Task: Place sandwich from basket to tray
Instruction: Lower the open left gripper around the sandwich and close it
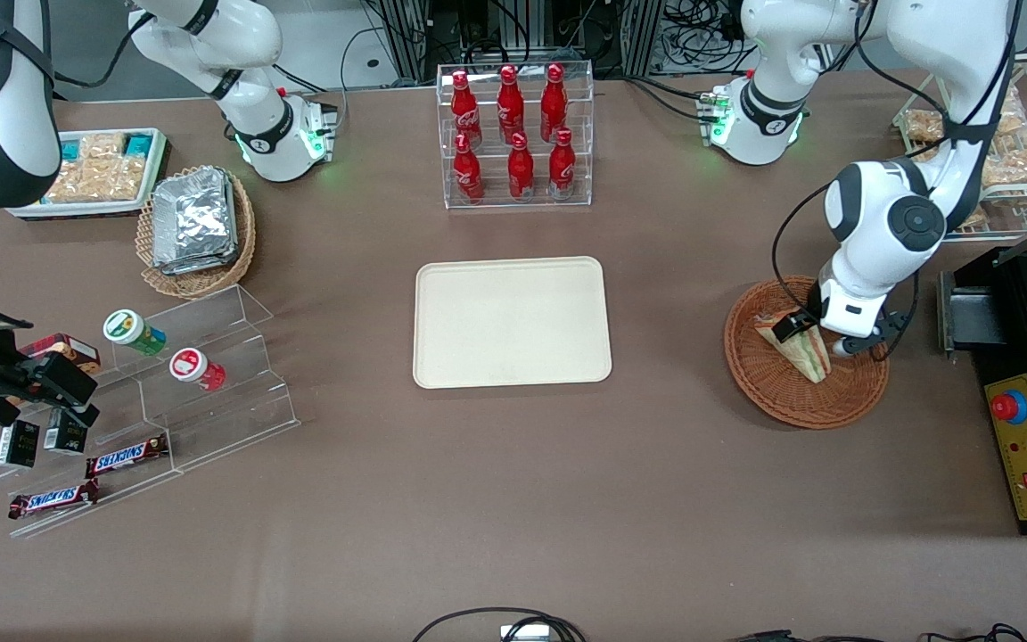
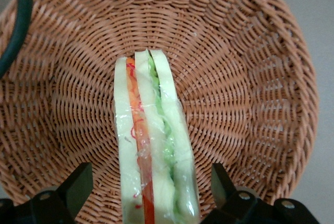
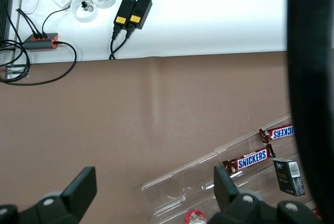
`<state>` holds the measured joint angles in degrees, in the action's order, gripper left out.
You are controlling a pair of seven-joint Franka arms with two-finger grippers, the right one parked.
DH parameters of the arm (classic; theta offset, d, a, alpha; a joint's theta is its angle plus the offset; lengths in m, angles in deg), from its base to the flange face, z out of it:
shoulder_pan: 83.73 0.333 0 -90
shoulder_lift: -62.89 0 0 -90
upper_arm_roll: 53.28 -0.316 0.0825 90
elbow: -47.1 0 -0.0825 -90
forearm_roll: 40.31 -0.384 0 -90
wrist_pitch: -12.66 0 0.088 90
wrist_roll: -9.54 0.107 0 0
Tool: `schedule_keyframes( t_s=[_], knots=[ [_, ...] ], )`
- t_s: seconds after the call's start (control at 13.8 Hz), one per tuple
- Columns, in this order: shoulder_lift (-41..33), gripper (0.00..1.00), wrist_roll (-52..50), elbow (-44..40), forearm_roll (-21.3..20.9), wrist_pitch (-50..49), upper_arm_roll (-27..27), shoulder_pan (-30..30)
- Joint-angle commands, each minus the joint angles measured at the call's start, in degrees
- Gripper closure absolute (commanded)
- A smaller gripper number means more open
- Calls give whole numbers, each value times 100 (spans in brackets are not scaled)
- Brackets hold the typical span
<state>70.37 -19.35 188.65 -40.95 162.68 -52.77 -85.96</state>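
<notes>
Here the sandwich is standing on edge in the reddish-brown wicker basket, its cut face showing pale bread, an orange-red layer and green leaf under clear film. The end effector is hanging low in the basket with its fingers spread apart, one on each side of the wedge and not yet touching the bread. The wedge is looking light and soft, so I judge that hard pressure would be crushing the bread and squeezing the filling out, while the film may be making it a little slippery. The flat bread faces are looking like the best place to take hold, low and near the middle of the wedge, with only a gentle squeeze. In the middle of the table, well apart from the basket, the cream-beige tray is lying bare.
</notes>
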Motion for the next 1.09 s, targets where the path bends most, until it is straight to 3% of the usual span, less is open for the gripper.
schedule_keyframes(
  t_s=[0.0, 0.07, 0.22, 0.73, 1.02],
  knots=[
    [77, 5, -195, 31, -59, 186, -51, -93],
    [95, 30, -265, 31, -59, 186, -51, -93],
    [148, 100, -354, 13, -68, 186, -51, -93],
    [17, 100, -398, -48, -68, 72, -60, -198],
    [-606, 100, -118, -573, -129, -1313, -51, -198]
  ],
)
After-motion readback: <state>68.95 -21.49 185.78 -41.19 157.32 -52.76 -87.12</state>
